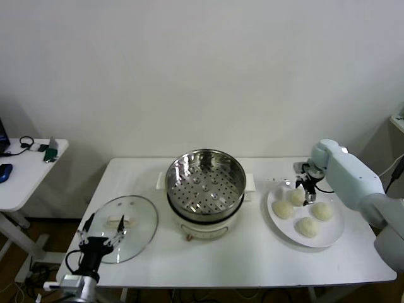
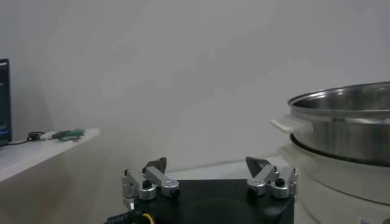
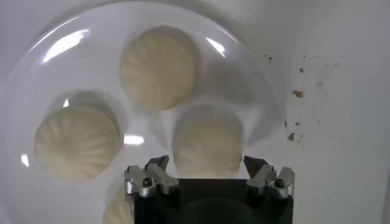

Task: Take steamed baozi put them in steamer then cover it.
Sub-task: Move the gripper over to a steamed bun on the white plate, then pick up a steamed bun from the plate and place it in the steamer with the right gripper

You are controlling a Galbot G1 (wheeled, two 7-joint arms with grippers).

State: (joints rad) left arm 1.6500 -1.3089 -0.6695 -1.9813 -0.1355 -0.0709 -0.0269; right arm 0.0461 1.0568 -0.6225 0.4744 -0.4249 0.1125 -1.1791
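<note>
1. A white table (image 1: 246,252) carries everything for the job; a second, smaller side table (image 1: 25,173) stands off to the robot's left with cables and small gadgets on it.
2. The steamer (image 1: 205,189) sits at the middle of the table, uncovered, its perforated tray bare and shiny.
3. The glass lid (image 1: 129,226) lies flat on the table to the left of the steamer, white handle up, well apart from the pot.
4. A white plate (image 1: 336,235) lies to the right of the steamer, and the four buns (image 1: 307,226) rest on it, close together.
5. A few brown specks mark the table beside the plate in the right wrist view.
6. The right gripper (image 1: 305,189) reaches in from the right edge, pointing down over the far bun on the plate; its jaws stand wide, one finger either side of that bun (image 3: 208,143), with nothing gripped.
7. The left gripper (image 1: 101,232) is held well above the table at the near left corner, over the near edge of the lid, jaws spread wide and empty.
8. Nothing stands between the plate and the steamer.
</note>
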